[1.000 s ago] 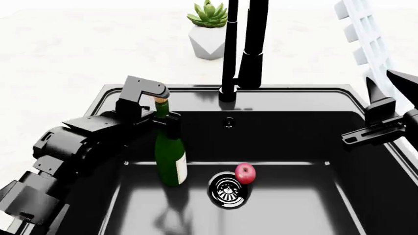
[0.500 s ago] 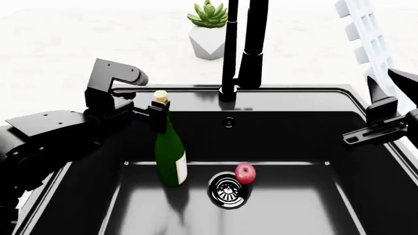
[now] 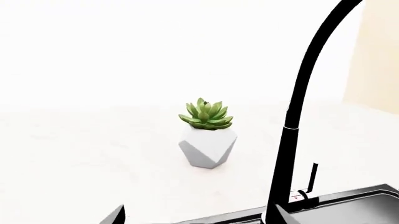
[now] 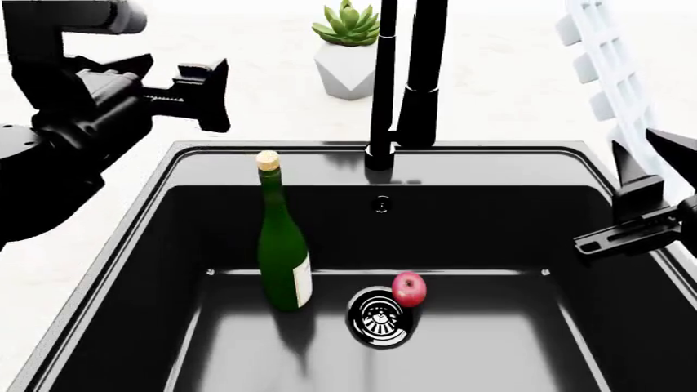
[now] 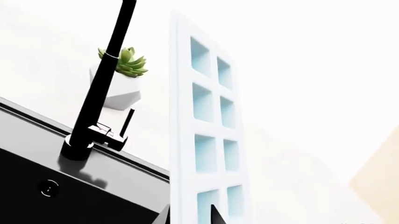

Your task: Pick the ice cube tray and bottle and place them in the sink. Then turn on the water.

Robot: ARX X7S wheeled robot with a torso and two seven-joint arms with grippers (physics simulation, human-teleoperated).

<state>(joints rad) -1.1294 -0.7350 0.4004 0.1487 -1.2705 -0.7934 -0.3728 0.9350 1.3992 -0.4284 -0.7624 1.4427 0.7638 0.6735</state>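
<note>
From the left wrist view I see a small green plant (image 3: 206, 114) in a white pot on the white table (image 3: 74, 154), with the black tap (image 3: 293, 126) beside it. My left hand's finger tips just peek in, spread apart, holding nothing.

From the head view my left hand (image 4: 201, 94) hangs open above the table, apart from the bottle (image 4: 281, 237). The bottle stands upright in the sink (image 4: 479, 351), near a red apple (image 4: 409, 287) by the drain (image 4: 381, 318). My right hand (image 4: 642, 192) is at the sink's right edge.

From the right wrist view my right hand is closed on the ice cube tray (image 5: 209, 135), which stands up on end.
</note>
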